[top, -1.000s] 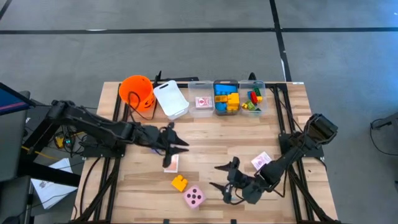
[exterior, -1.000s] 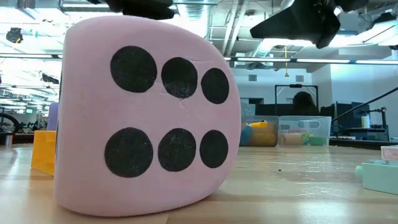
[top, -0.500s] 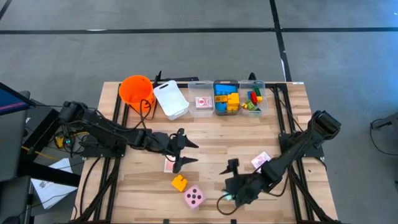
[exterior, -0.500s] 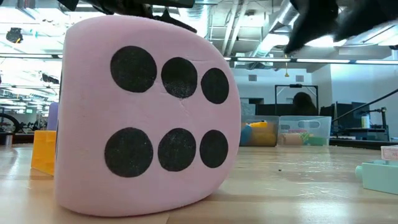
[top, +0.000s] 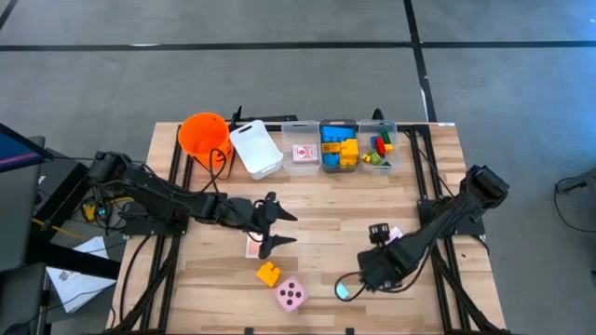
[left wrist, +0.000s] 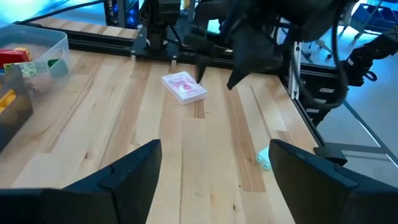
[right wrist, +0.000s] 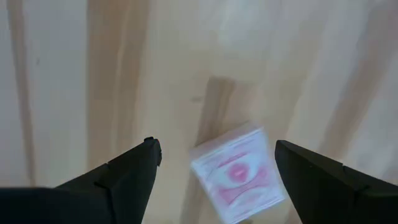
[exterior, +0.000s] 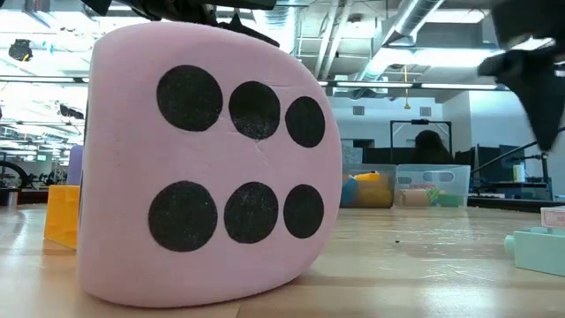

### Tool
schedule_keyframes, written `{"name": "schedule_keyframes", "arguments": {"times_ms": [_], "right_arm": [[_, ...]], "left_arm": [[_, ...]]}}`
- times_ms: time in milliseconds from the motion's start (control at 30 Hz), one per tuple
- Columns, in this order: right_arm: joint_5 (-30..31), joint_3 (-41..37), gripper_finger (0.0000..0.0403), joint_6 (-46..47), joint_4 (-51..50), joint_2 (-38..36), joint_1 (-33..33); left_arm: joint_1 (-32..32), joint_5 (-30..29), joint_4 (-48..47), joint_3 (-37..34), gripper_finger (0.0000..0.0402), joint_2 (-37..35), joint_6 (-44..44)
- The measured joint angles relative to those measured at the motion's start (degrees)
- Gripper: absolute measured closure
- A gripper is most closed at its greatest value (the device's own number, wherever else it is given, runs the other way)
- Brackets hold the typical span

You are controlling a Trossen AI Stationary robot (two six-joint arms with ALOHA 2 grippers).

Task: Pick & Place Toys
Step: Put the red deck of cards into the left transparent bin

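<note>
My left gripper (top: 282,229) hovers open over the table's middle, pointing toward the right edge, with nothing between its fingers (left wrist: 214,162). A pink-backed card (top: 253,247) lies flat just below and behind it. My right gripper (top: 380,261) points straight down, open, above a pink card pack (right wrist: 239,171) that lies flat on the wood (left wrist: 184,87); its fingers stand to either side, apart from it. A yellow brick (top: 269,273), a pink dotted die (top: 291,295) and a pale teal brick (top: 345,290) rest near the front edge.
Along the far edge stand an orange bucket (top: 205,135), a white bin (top: 256,149) and three clear bins (top: 339,149) holding cards and bricks. The die (exterior: 207,168) fills the low view. Bare wood lies between the two grippers.
My left gripper has opened and shifted a little toward the table's right edge, then stayed still; the card lies on the table beneath it. My right gripper has tipped from level to pointing down and moved toward the right and far side, over the card pack.
</note>
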Motion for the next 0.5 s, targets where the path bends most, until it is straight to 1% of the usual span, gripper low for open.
{"name": "schedule_keyframes", "arguments": {"times_ms": [67,133,300,400,500], "right_arm": [[-2.6,-0.8,0.0088,-0.2,-0.2,0.9,0.0],[-4.0,-1.2,0.0088,-1.4,-3.2,1.8,0.0],[-4.4,-2.0,0.0088,-6.2,-8.9,2.9,0.4],[-4.4,-3.5,0.0088,-6.3,-7.7,3.1,-0.3],[-4.2,-5.0,0.0087,-2.6,-5.4,3.0,-1.1]], "left_arm": [[0.0,0.0,0.0,0.0,0.0111,0.0,0.0],[0.0,0.0,0.0,0.0,0.0112,0.0,0.0],[0.0,0.0,0.0,0.0,0.0112,0.0,0.0],[0.0,0.0,-0.2,0.0,0.0111,0.0,0.0],[0.0,0.0,-0.5,0.0,0.0112,0.0,0.0]]}}
